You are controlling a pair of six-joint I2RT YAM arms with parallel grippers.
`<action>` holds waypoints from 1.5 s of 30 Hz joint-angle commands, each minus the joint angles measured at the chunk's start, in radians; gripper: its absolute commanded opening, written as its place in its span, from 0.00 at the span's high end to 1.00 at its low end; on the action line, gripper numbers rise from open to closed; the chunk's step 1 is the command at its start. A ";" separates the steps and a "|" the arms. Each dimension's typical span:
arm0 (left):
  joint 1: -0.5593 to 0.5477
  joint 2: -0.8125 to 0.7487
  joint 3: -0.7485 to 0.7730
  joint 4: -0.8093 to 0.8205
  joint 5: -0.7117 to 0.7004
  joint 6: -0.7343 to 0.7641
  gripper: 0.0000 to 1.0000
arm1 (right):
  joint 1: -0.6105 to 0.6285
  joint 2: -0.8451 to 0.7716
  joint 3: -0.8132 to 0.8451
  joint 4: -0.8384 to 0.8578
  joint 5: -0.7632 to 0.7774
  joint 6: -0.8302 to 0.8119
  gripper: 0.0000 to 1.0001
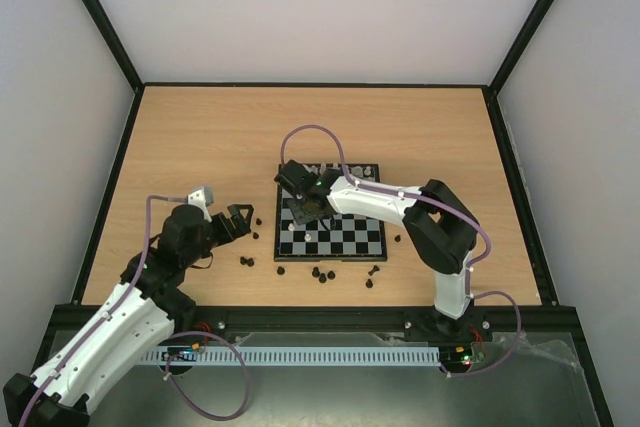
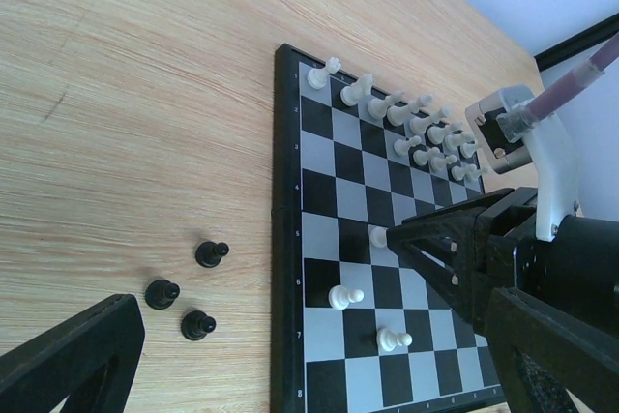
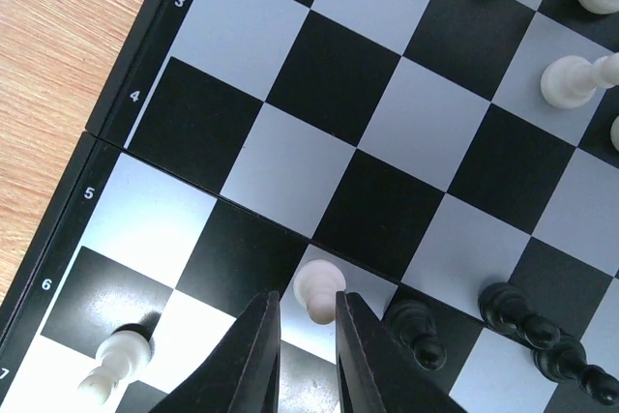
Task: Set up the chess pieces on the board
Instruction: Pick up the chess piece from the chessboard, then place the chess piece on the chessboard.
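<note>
At the left of the chessboard (image 1: 360,242), the left claw (image 1: 240,223) hangs wide open over the desk (image 1: 180,137) beside three loose black pawns (image 2: 162,293), harmless unless it swings into them. On the board's middle squares the right claw (image 3: 305,302) stands narrow about a white pawn (image 3: 317,284) (whether it truly pinches yet, I cannot tell), with only the very fingertips flanking it, so the tiny piece may squirt out or topple when lifted. Its right-hand finger also sits near a black pawn (image 3: 418,333), which a small sideways drift could knock over.
</note>
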 commanded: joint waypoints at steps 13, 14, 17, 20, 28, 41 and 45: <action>-0.004 0.015 0.026 0.002 -0.005 0.019 0.01 | -0.012 0.049 0.023 -0.051 -0.015 -0.005 0.93; -0.005 0.018 0.025 0.005 -0.004 0.019 0.00 | -0.014 0.046 0.023 -0.049 -0.014 -0.005 0.95; -0.006 0.028 0.023 0.011 -0.002 0.022 0.01 | -0.024 0.032 0.027 -0.047 -0.009 -0.002 0.96; -0.006 0.037 0.025 0.017 0.000 0.026 0.01 | -0.049 0.020 0.044 -0.052 -0.015 0.002 0.96; -0.007 0.061 0.026 0.035 0.001 0.033 0.00 | -0.141 0.054 0.137 -0.080 -0.020 -0.003 0.97; -0.007 0.058 0.028 0.028 -0.007 0.039 0.00 | -0.157 0.166 0.227 -0.119 -0.014 -0.024 0.97; -0.007 0.060 0.032 0.024 -0.006 0.042 0.01 | -0.164 0.190 0.227 -0.121 -0.015 -0.025 0.97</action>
